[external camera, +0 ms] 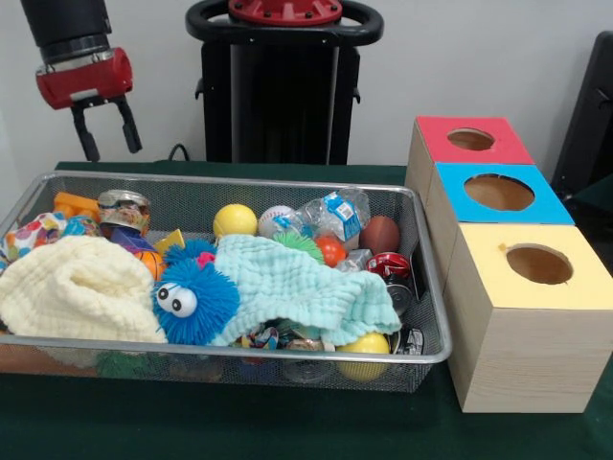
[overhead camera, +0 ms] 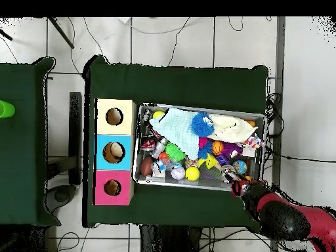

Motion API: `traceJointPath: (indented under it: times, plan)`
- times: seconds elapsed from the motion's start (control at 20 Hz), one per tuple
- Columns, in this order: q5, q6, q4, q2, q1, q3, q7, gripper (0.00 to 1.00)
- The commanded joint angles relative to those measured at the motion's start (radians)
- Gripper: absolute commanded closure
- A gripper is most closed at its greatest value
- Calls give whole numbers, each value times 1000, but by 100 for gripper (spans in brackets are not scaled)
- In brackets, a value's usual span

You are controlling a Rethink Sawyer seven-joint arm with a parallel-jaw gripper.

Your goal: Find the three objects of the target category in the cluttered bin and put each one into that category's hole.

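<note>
No legible text, brand, number or sign is found. Printed markings are seen on a blue-and-white label on a clear plastic bottle and on a tin can's label [external camera: 124,210] inside the wire bin [external camera: 421,278], but no characters can be made out.
</note>
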Motion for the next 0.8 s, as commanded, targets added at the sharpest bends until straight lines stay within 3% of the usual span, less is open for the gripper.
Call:
traceJointPath:
  times: [0.05, 0.3, 0.6, 0.8]
  plan:
    - [-76, 19, -154, 72, 80, -35, -122, 0]
    - [-118, -38, -199, 119, 161, -101, -33, 0]
    - [-142, -62, -242, 159, 212, -134, -15, 0]
    - [-147, -79, -253, 203, 195, -121, -48, 0]
